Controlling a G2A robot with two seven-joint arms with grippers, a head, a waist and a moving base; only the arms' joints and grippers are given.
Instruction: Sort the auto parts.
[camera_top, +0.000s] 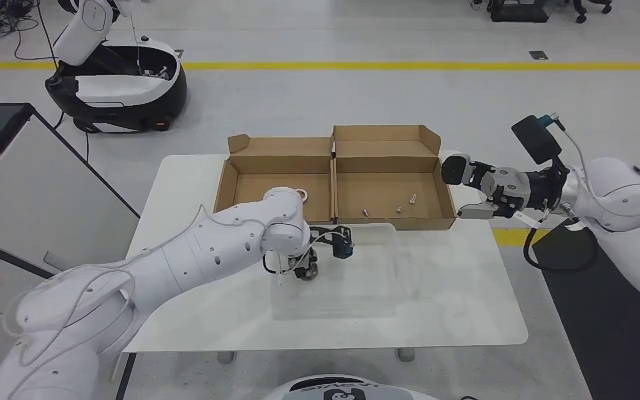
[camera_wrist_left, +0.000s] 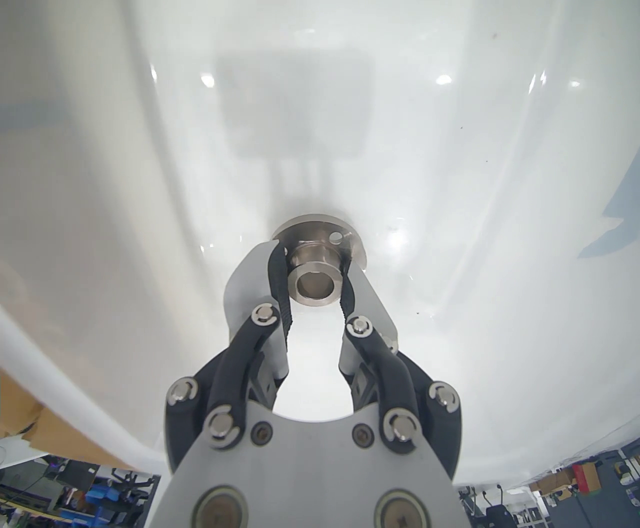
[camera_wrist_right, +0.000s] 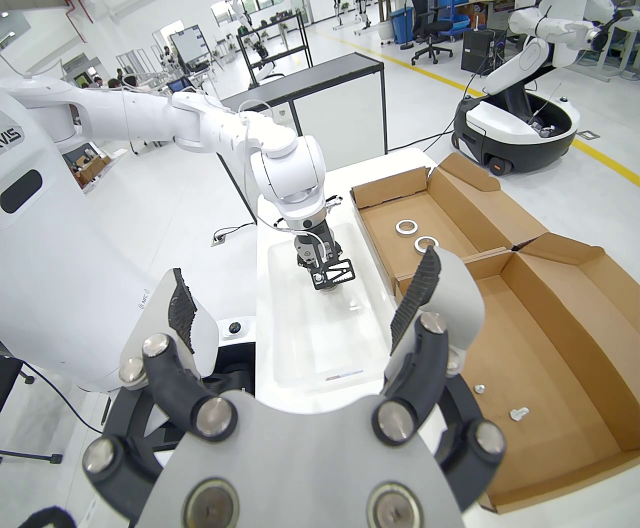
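My left jaws are clamped on a flanged metal bushing (camera_wrist_left: 314, 280), the black pads (camera_wrist_left: 278, 280) pressing on opposite sides of its hollow hub. The bushing stands flange-down in a shallow white tray (camera_top: 400, 280), hub upward, with a small hole visible in the flange. My left arm (camera_top: 215, 250) extends across the surface (camera_top: 480, 300) and puts the jaws over the left end of that tray. The tray lies on the near half of the surface, just in front of two open cardboard boxes set side by side and touching. The left box (camera_top: 260, 200) holds two flat metal rings (camera_wrist_right: 408, 227), (camera_wrist_right: 426, 243), lying close together on its floor. The right box (camera_top: 390, 185) holds a few small metal fasteners (camera_wrist_right: 519, 413), scattered apart along the side nearest the tray; I cannot tell their exact type. My right jaws stand wide apart and hold nothing, their ribbed fingers (camera_wrist_right: 430, 280) bare. They hang in the air just beside the outer end wall of the right box, at the right edge of the surface, well apart from the tray's occupied end and from my left arm. From the right wrist view, the left jaws point straight down into the tray, and the bushing itself is largely hidden beneath them. On the floor beyond the boxes stands another white robot on a black wheeled base (camera_top: 120, 95).
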